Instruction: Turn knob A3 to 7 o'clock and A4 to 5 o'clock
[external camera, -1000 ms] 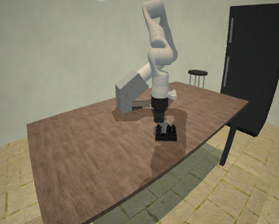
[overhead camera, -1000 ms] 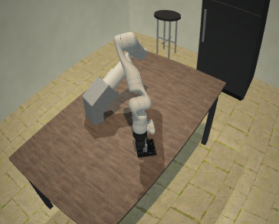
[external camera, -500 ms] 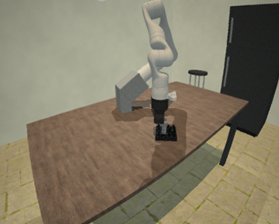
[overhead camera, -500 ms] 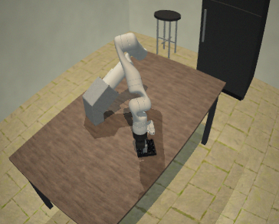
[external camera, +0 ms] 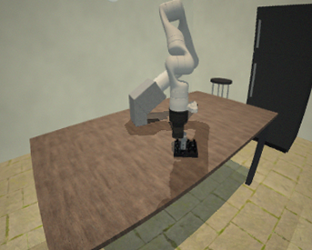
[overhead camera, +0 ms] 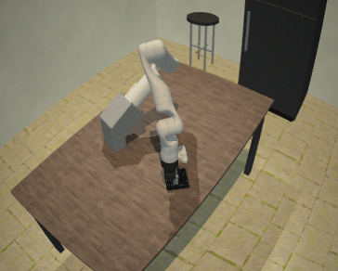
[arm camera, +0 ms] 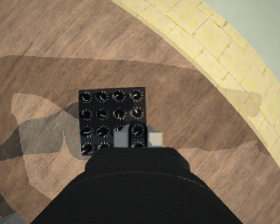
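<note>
The black knob box [overhead camera: 178, 187] [external camera: 186, 155] [arm camera: 111, 105] stands on the table with its knobs up. The wrist view shows a grid of small black knobs with white marks; the bottom row is partly hidden by the gripper. My gripper [overhead camera: 175, 181] [external camera: 183, 146] [arm camera: 137, 132] points down, low over the box, its fingers partly open. In the wrist view one knob [arm camera: 137, 130] of the right-hand column shows in the gap between the fingers, and no grip on it is visible. The printed names and most white lines are too small to read, so I cannot tell which knob this is.
The brown table [overhead camera: 93, 186] [external camera: 106, 176] carries the box near one long edge. A grey angular block [overhead camera: 116, 122] [external camera: 144, 102] stands at the arm's base. A stool [overhead camera: 202, 19] [external camera: 221, 81] and a black fridge [overhead camera: 283, 51] [external camera: 281, 69] stand beyond the table.
</note>
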Controlling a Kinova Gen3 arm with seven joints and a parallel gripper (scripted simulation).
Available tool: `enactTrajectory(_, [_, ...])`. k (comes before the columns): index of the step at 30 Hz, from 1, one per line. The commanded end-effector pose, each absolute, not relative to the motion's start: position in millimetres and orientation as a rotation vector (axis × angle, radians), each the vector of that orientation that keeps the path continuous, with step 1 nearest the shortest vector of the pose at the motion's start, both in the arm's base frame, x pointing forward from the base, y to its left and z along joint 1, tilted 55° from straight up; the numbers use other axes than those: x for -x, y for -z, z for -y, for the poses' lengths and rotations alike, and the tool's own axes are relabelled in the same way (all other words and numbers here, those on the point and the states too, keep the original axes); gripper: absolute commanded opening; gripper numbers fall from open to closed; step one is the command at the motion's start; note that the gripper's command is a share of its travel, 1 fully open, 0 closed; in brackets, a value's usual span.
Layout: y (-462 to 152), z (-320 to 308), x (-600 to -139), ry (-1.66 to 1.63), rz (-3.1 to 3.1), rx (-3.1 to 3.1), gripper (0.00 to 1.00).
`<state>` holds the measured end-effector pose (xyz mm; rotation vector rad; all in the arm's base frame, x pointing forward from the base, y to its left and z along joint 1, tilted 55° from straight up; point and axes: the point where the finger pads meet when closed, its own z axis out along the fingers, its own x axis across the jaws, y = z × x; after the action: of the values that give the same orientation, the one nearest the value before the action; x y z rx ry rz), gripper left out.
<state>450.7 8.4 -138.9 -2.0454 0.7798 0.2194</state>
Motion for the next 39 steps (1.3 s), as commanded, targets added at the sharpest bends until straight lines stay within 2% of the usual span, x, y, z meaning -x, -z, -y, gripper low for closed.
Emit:
enactTrajectory(1, [138.6, -7.1, -451.2, -0.217, -0.781, 2.046, 0.46])
enactTrajectory(39, [143.6, -14.1, -452.4, -0.217, -0.781, 2.046, 0.46])
